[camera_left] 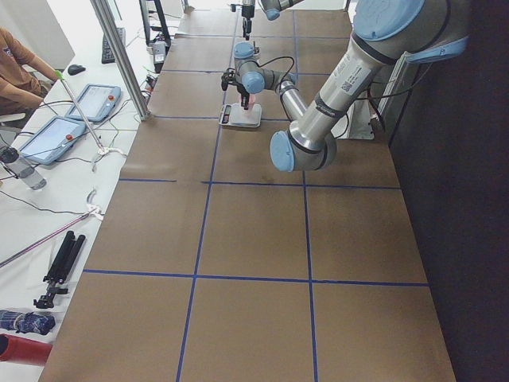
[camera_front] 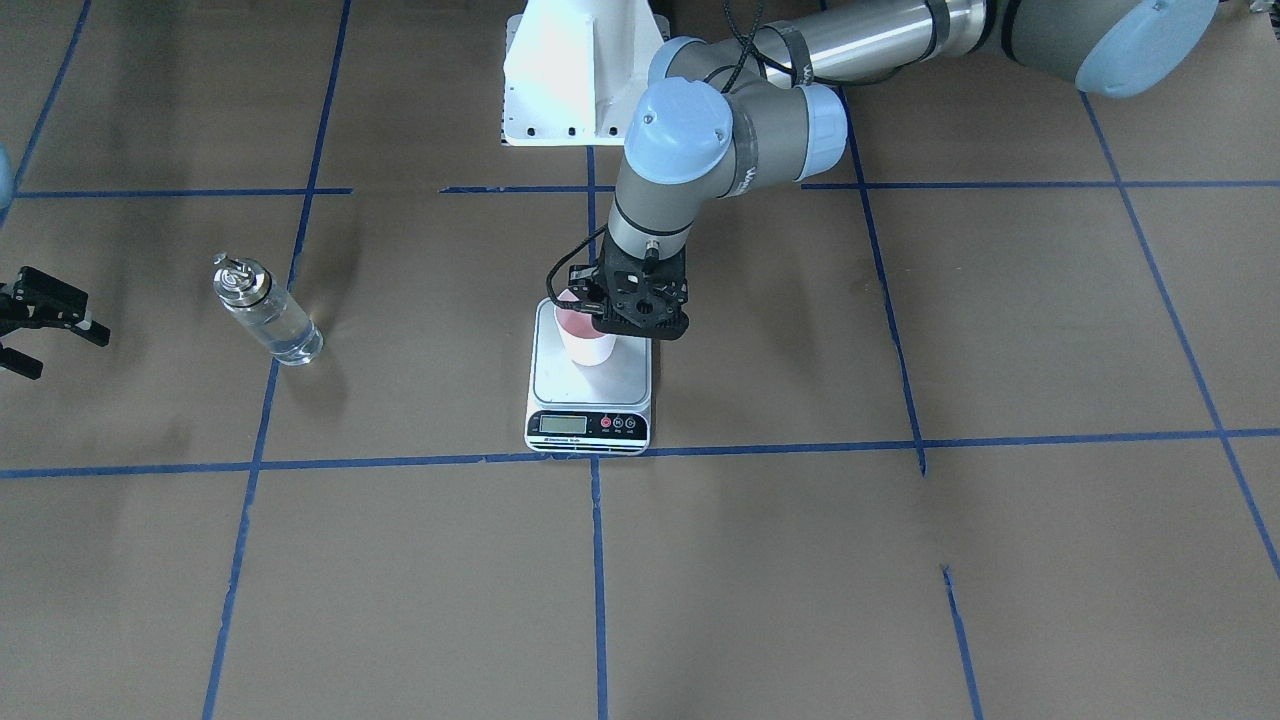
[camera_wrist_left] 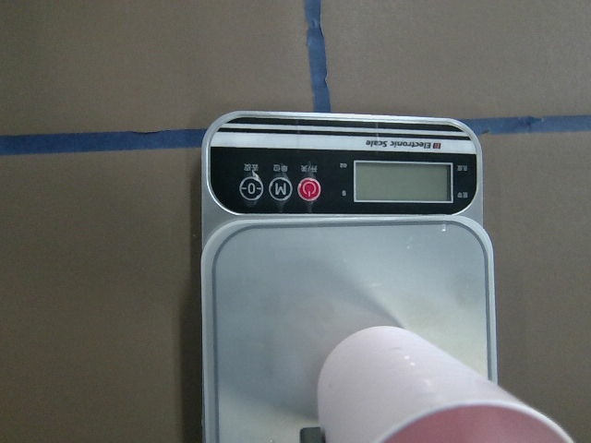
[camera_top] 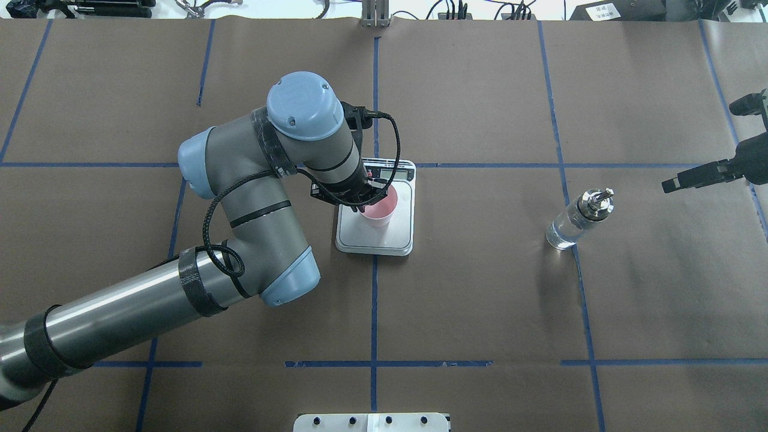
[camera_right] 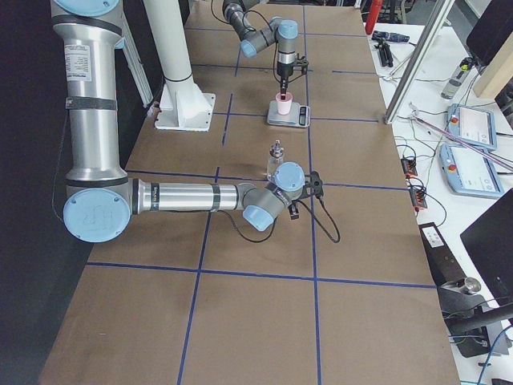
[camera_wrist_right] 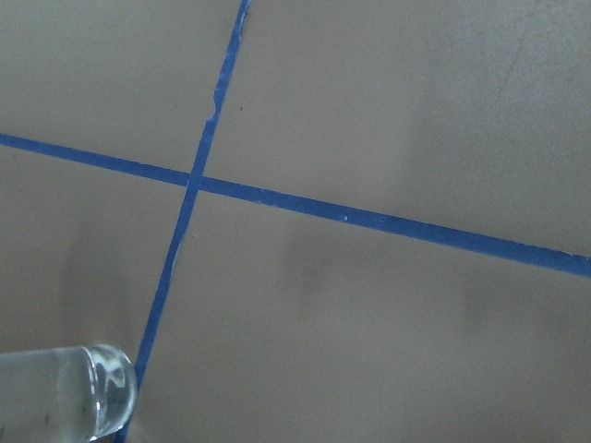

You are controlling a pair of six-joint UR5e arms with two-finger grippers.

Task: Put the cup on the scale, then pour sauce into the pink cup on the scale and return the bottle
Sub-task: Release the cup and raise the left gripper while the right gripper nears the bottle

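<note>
The cup (camera_top: 379,207) stands upright on the scale's (camera_top: 396,241) steel platform, inside its edges. Its rim is right at my left end effector (camera_top: 363,203), which reaches down on it from above. Those fingers are nearly shut on the rim and are opening to let go of it.

The bottle (camera_top: 575,223) stands upright on the desk (camera_top: 480,300), on a blue tape line. It is well apart from the scale on the robot's right, spout up, with the water-clear sauce (camera_front: 288,338) in it.

My right end effector (camera_front: 70,355) is spread wide and empty, near the bottle on the side away from the scale. I judge the right arm the nearer one for the pour. The bottle lies between it and the cup with its long axis vertical. That calls for a level grip round the glass body, then a carry on toward the scale.
</note>
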